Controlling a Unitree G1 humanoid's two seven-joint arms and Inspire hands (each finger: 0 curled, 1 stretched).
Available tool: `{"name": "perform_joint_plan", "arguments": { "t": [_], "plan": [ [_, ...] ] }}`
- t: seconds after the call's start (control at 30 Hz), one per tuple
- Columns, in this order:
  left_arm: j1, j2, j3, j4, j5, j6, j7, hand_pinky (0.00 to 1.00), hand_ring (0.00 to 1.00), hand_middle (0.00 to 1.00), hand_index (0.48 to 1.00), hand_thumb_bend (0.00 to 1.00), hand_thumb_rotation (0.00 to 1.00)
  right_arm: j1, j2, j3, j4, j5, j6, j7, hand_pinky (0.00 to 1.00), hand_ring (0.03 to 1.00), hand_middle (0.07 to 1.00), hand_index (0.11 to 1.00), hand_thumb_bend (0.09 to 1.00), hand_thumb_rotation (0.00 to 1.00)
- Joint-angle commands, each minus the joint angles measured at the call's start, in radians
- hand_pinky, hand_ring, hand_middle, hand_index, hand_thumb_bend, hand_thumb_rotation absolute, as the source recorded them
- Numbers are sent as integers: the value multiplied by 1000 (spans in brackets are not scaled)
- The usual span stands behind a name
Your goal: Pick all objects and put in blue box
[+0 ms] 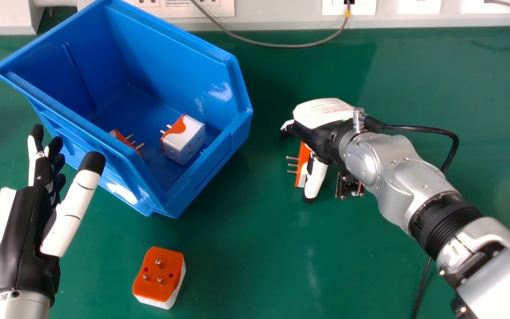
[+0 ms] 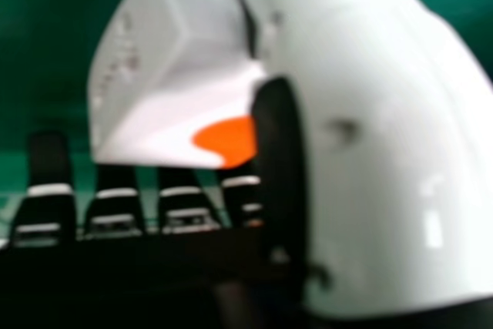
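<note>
Comparing, we see the adapter (image 1: 302,164) with pins (image 1: 292,165) in head view, white side (image 2: 181,82) in the other; right hand (image 1: 321,128) partly covers it, its grip we cannot tell. Left hand (image 1: 25,226) is open.

The box (image 1: 193,195) holds an adapter (image 1: 185,142), seemingly a second (image 1: 120,136); a third (image 1: 158,277) lies before it, a fourth (image 1: 303,159) right.

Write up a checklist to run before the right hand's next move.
1. Orange-and-white plastic plug adapter beside the right hand's thumb: ok.
2. Secure hold on it: cannot tell.
3. Blue plastic box open above, room inside: ok.
4. Left hand clear of box: cannot tell; its thumb overlaps the wall in view.
5. All adapters boxed: not ok; another stands pins-up on the green table.
</note>
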Motion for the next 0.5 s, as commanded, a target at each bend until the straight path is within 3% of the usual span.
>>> {"name": "perform_joint_plan", "arguments": {
  "t": [0.0,0.33,0.37,0.47],
  "plan": [
    [3,6,12,-21,1,-15,6,1000,1000,1000,1000,777,816,-9,-2,-9,-4,13,15,9,758,870,894,836,538,0],
    [3,7,17,-26,-2,-6,5,1000,1000,1000,1000,774,816,11,-6,13,-36,7,22,-51,595,751,864,811,508,0],
    [3,7,19,-25,-4,-7,3,1000,1000,1000,1000,775,817,14,-13,18,-43,3,13,-66,545,690,803,792,505,0],
    [4,5,20,-25,-8,-10,1,1000,1000,1000,1000,775,817,16,-26,32,-40,-11,-18,-116,508,641,751,764,504,0]
  ]
}}
